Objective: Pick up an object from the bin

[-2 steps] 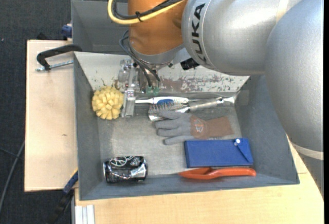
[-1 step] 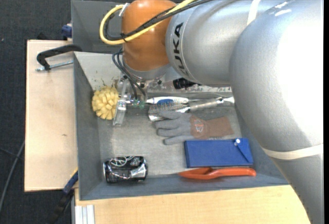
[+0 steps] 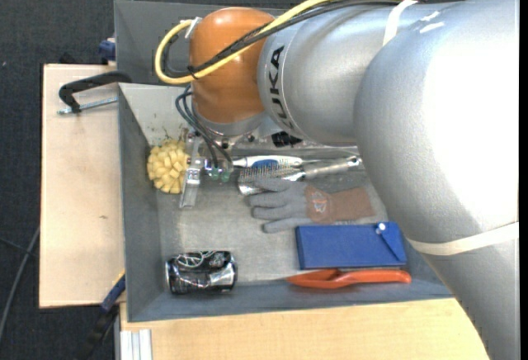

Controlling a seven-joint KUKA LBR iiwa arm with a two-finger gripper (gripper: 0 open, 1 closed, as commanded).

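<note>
Since the arm covers most of the bin's right side and far edge, I've only got a partial look, so I'll go thing by thing.

Biggest loose item is the blue flat box near the front edge, right of centre. The grey glove lies mid-bin, just beyond it. The hairbrush lies across the middle, w/ its head pointing at the left wall. An orange-handled tool runs along the front edge, and a crushed black can sits in the front-left corner.

Smallest is the yellow knobbly sponge ball, close to the left wall and about halfway along it. The gripper hangs under the orange wrist cover, just beside the ball on its right, between it and the brush head. Jaws apart or together? Can't tell from here.

My read is that the ball is the likely pick and this is the lining-up step. To do it well I'd:
- shift a bit toward the left wall so the ball is centred under the gripper, not off to one side;
- set the jaws across the ball's width;
- come down straight, w/ clearance from the wall and from the brush bristles;
- close gently, since it looks soft and knobbly, then lift vertically.
</note>
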